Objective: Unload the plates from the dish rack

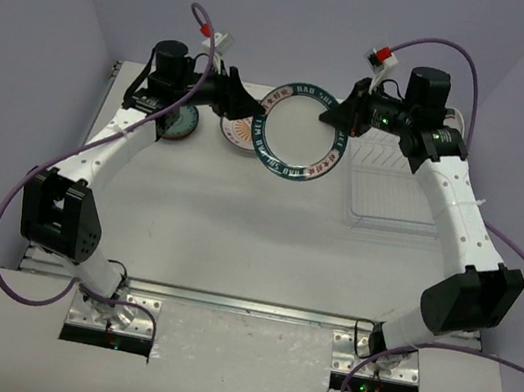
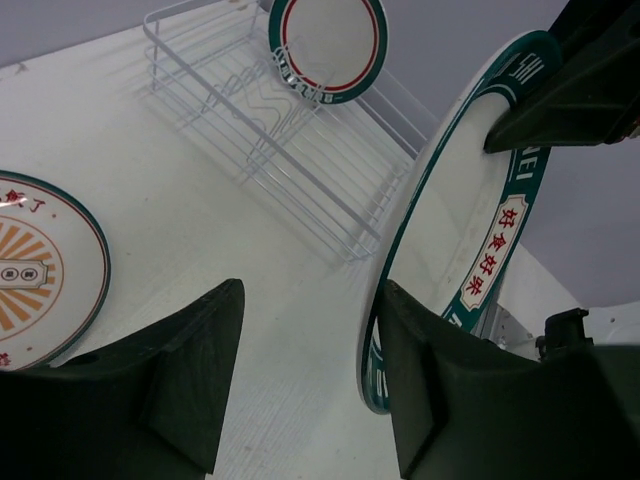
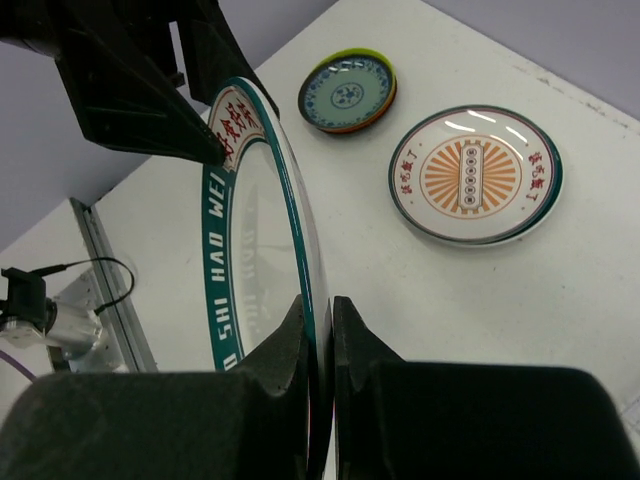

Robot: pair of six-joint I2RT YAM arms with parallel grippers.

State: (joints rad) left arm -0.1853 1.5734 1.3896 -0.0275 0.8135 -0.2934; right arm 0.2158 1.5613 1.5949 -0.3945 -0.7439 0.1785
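The right gripper (image 3: 318,305) pinches a large white plate with a dark teal lettered rim (image 1: 292,169), held on edge in the air left of the pale wire dish rack (image 1: 394,194). The left gripper (image 2: 310,290) gapes at the plate's far edge. This looks like a handover, so the left should close before the right lets go.

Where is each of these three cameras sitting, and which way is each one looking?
Top: above and behind, looking down on the table; both arms show.
Left wrist: on the left gripper, looking past its open fingers to the rack.
Right wrist: on the right gripper, looking past fingers shut on the big plate to the sunburst plate.
Shared: both wrists see the big plate.
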